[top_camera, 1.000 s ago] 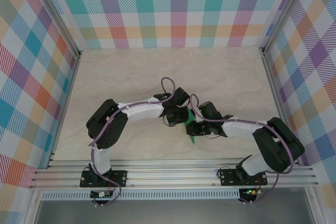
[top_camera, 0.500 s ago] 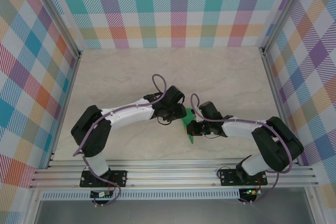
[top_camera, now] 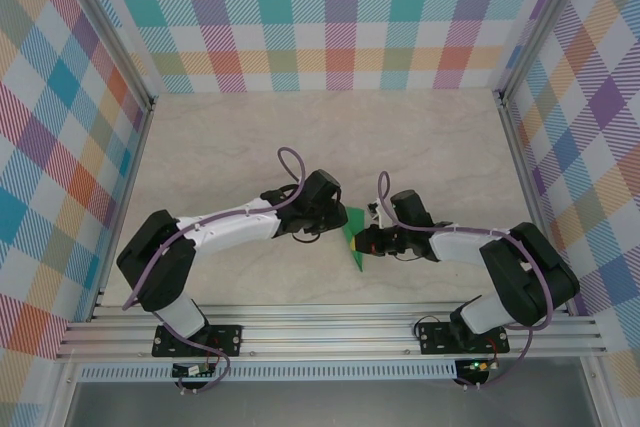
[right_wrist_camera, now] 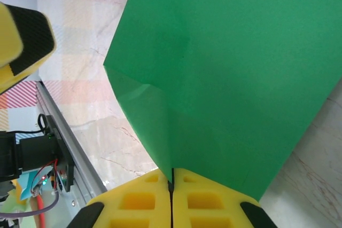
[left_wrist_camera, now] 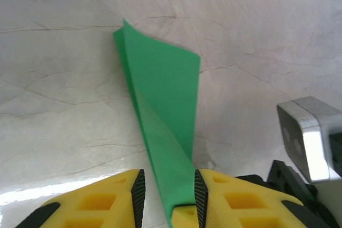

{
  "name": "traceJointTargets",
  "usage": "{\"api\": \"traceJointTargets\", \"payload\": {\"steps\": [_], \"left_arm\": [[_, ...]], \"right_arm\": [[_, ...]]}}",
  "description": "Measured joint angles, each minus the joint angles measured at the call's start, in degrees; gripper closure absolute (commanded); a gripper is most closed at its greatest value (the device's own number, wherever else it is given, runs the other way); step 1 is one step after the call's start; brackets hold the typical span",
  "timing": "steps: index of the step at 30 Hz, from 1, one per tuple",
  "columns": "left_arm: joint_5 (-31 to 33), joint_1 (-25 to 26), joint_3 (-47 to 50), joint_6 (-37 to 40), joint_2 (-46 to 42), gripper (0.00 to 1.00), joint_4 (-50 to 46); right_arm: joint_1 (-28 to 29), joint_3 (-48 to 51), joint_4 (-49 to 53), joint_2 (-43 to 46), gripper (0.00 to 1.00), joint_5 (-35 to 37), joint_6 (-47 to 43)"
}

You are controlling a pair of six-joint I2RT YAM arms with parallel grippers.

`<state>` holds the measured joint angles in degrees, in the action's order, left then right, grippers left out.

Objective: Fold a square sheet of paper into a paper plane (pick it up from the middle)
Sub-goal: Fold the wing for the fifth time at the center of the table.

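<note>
Right gripper (right_wrist_camera: 171,177), right wrist view: yellow pads pressed flat together at 6 o'clock, clamped on the lower edge of the green paper (right_wrist_camera: 230,68). Sheet fanning from the pinch toward 12 and 2 o'clock, with a creased flap turned over at 9 o'clock. One yellow finger (right_wrist_camera: 16,41) of the other arm at 10 o'clock, apart from the sheet.

Left gripper (left_wrist_camera: 169,185), left wrist view: jaws narrowly parted, straddling a folded strip of the green paper (left_wrist_camera: 163,94) without clamping it. Strip against the 3 o'clock pad, a sliver of space at the 9 o'clock pad. Folded layers widening toward 12 o'clock, sharp corner at 11 o'clock over the marbled tabletop (left_wrist_camera: 64,105). Silver camera housing (left_wrist_camera: 310,137) of the right arm at 4 o'clock.

Top external view: green paper (top_camera: 355,252) between the two claws, just toward 6 o'clock of the table's middle. Left gripper (top_camera: 335,219) at 10 o'clock of the paper, right gripper (top_camera: 362,242) at 3 o'clock. Aluminium rail (top_camera: 320,332) at 6 o'clock, plaid walls (top_camera: 340,17) at 9, 12 and 3 o'clock.
</note>
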<state>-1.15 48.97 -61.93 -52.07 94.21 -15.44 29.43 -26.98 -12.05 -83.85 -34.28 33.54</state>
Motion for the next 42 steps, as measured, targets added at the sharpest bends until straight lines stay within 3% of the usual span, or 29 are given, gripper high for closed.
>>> {"api": "traceJointTargets", "payload": {"steps": [19,25,42], "left_arm": [[-6.08,0.02,-0.04,-0.61,9.44,0.67,9.70],[-6.10,0.02,-1.11,-0.35,11.52,0.67,9.81],[-6.97,0.02,-4.22,1.84,13.44,0.68,9.77]], "right_arm": [[-4.35,4.35,-10.88,-5.99,0.91,-5.88,7.67],[-4.48,4.68,-10.58,-6.08,0.85,-5.40,7.78],[-3.52,-3.45,11.82,1.97,0.54,3.96,-2.01]]}}
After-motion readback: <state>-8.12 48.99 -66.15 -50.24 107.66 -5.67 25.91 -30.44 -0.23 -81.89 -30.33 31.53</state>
